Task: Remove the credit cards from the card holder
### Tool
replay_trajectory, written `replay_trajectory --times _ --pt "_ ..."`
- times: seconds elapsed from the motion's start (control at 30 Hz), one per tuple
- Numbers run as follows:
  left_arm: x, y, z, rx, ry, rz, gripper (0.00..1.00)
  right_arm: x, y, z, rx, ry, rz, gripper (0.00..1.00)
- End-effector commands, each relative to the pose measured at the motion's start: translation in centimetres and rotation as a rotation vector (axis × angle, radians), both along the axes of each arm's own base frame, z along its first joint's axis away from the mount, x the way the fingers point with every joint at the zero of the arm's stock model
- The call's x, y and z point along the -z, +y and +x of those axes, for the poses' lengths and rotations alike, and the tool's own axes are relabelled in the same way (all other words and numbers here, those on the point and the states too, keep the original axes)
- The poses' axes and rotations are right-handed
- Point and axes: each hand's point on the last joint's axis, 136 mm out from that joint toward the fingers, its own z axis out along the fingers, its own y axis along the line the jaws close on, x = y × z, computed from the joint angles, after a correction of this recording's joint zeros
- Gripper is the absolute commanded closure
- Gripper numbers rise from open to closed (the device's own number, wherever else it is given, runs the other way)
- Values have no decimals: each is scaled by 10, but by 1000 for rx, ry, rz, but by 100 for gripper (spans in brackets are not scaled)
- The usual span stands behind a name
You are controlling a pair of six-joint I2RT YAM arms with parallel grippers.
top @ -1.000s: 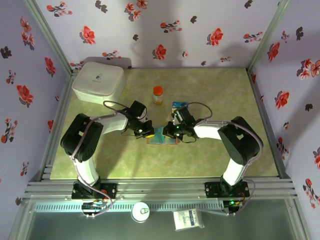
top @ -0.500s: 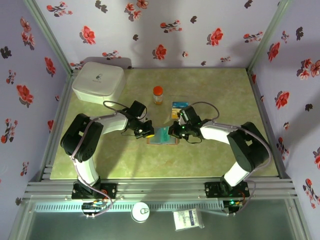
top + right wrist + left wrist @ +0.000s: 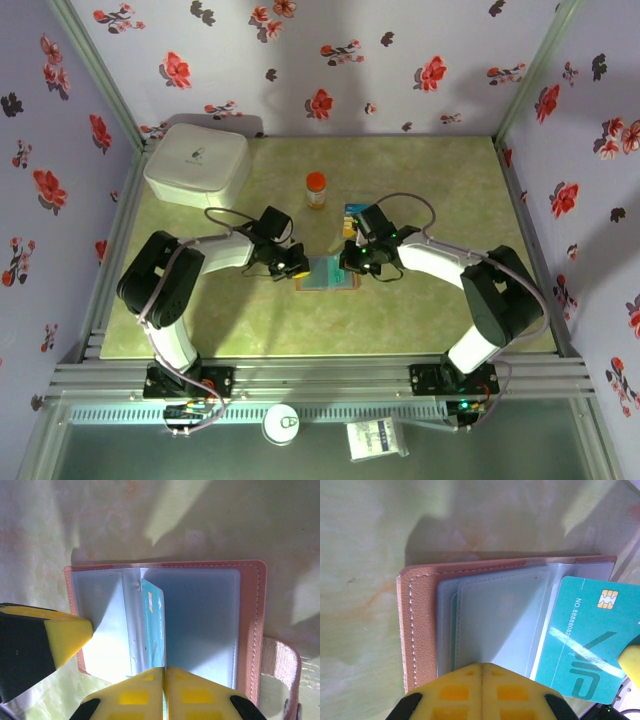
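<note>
- Card holder (image 3: pixel 327 272) lies open, mid-table (image 3: pixel 200 320) in the top view, between my left claw (image 3: pixel 295 265) and right claw (image 3: pixel 349 262). A loose card (image 3: pixel 356 211) lies beyond it, near the orange bottle (image 3: pixel 316 188).
- Left wrist: my left claw (image 3: pixel 481 669) has its pads pressed together, tips over the clear sleeves. The teal card (image 3: pixel 580 645) sticks partly out of a sleeve.
- Right wrist: my right claw (image 3: pixel 165 672) is pinched narrow on the teal card (image 3: pixel 156 625) edge, and the card's lower part sits in the sleeve.

Card holder (image 3: pixel 417 625) stitched leather; teal card (image 3: pixel 580 645) glossy plastic.
</note>
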Motion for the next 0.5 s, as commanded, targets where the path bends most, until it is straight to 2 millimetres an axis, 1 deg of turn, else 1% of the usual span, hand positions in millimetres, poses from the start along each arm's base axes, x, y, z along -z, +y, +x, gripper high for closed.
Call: replay_trajectory --times 0.0,0.27,0.37,0.47 --pt "0 3 -9 -6 16 2 100 3 -6 -3 -19 9 -95 90" --pt "-2 -2 -7 4 2 -23 100 1 5 -3 -32 16 -106 81" --pt "0 -3 -6 2 -1 -29 100 0 10 -2 -31 19 -97 79" --pt "2 -4 -6 4 -1 -45 100 2 11 -2 -27 23 -103 80"
